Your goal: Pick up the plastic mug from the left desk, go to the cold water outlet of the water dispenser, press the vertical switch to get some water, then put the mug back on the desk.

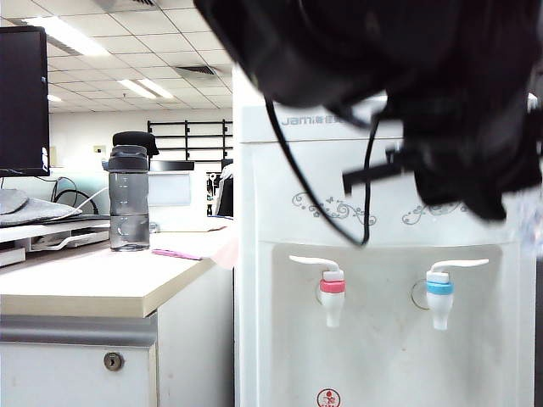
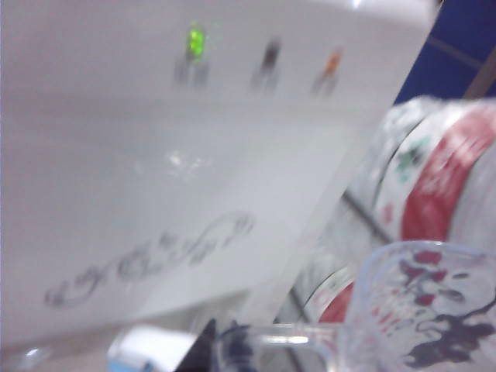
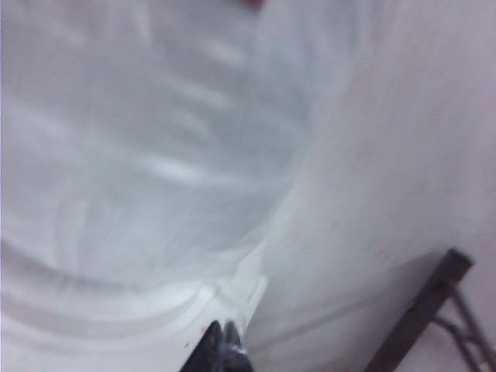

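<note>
1. Plastic mug (image 2: pixel 422 310): clear, faceted, looks empty, light, rigid, likely slick; thin side handle (image 2: pixel 291 337) is the spot to hold it by.
2. Left gripper (image 2: pixel 225 349) clamped on that handle, mug held up close to water dispenser (image 2: pixel 155 155) front, green light lit.
3. Right gripper (image 3: pixel 222 341) fingertips together, empty, near the dispenser's clear bottle (image 3: pixel 139 155).
4. Cold water outlet (image 1: pixel 439 292) untouched; left desk (image 1: pixel 93 284) holds a grey bottle (image 1: pixel 128 199), contents unclear.

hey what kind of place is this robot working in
Most likely an open-plan office: panelled ceiling with strip lights, a desk with a monitor and a water bottle, and a white water dispenser beside it.
</note>
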`<state>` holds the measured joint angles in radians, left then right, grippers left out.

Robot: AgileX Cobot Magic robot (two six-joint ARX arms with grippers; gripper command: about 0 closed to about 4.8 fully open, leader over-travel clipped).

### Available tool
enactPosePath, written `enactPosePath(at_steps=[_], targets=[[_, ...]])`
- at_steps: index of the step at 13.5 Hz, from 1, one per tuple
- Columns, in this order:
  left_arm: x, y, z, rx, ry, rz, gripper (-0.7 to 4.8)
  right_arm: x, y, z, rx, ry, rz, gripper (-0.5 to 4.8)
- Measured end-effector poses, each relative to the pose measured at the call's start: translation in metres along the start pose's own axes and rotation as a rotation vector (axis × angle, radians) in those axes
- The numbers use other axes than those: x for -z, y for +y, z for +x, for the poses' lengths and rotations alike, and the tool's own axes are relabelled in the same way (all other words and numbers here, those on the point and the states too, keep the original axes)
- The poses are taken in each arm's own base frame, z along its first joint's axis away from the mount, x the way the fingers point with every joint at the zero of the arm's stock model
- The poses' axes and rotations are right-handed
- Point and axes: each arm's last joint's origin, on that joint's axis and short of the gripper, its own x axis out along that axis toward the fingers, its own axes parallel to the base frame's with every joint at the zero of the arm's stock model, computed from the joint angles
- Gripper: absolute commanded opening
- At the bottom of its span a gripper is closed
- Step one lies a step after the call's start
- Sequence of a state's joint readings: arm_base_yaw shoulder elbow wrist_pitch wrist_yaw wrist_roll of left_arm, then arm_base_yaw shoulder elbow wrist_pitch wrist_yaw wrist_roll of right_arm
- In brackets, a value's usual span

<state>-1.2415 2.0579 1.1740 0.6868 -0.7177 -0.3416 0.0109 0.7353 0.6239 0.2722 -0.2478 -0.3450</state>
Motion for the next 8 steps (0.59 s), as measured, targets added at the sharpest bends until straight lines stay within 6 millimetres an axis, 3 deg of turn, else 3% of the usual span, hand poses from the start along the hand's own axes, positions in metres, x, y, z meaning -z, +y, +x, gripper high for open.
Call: enactPosePath(at_steps=[8], targets=[[-0.03,-0.002,-0.009,-0.008,-0.056,-0.003,-0.06,-0.018,-0.005,-0.023,0.128,-0.063,0.001,-0.01]])
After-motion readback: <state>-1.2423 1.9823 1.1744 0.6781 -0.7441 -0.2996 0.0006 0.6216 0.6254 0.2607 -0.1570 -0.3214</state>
